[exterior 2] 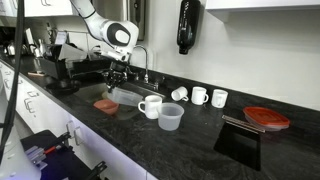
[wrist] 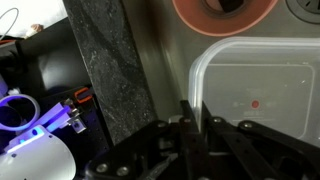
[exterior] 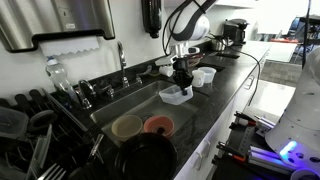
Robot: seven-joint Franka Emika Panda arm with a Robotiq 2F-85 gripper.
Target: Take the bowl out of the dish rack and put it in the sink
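Observation:
A clear plastic bowl-like container [wrist: 250, 85] is held up over the sink [exterior: 120, 108], at the end away from the dish rack [exterior: 40, 135]; it also shows in an exterior view [exterior: 174, 96]. My gripper [wrist: 190, 118] is shut on its near rim, as both exterior views show [exterior: 182, 80] [exterior 2: 118, 76]. An orange bowl [wrist: 222, 12] lies in the sink just beyond the container [exterior: 158, 125]. A tan bowl [exterior: 126, 126] lies next to it.
A black pan [exterior: 150, 158] sits at the sink's near end. The faucet [exterior: 122, 58] stands behind the sink. A white mug [exterior 2: 150, 105], a clear cup [exterior 2: 170, 117], more mugs [exterior 2: 200, 95] and a red plate [exterior 2: 266, 117] stand on the dark counter.

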